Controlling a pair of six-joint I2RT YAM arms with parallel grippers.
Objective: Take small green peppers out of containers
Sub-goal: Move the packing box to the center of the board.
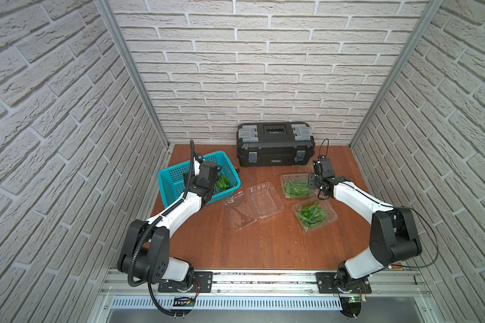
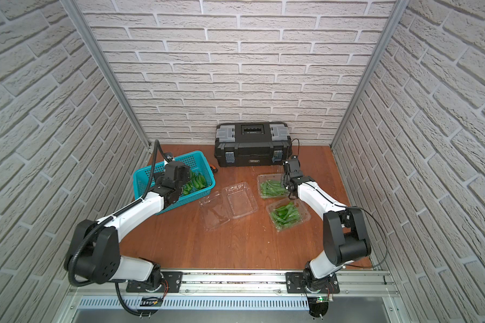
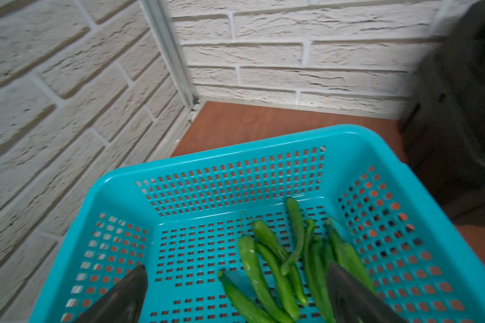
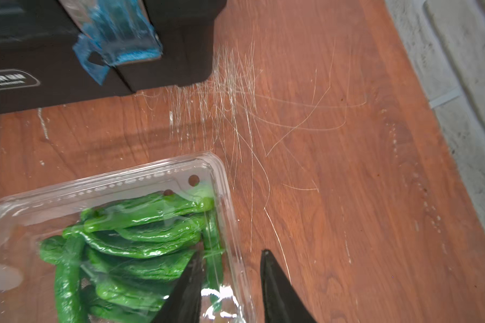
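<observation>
Peppers point(image 3: 249, 263) lie loose in the teal basket point(image 3: 235, 145) beneath the left end effector point(image 3: 235, 267), which is spread wide. More fill two shut clear containers point(image 1: 314, 215) on the surface point(image 1: 249, 246). The right end effector point(image 4: 231, 252), narrowly parted, straddles the far container point(image 4: 151, 173) rim. A third container point(image 1: 252, 204) lies open nearby.

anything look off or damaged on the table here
Yes: the wooden table has a patch of pale scratches beside the black toolbox corner, and blue film on the toolbox's latch is torn and peeling. No peppers look spilled: those visible lie in the basket or the clear containers.
</observation>
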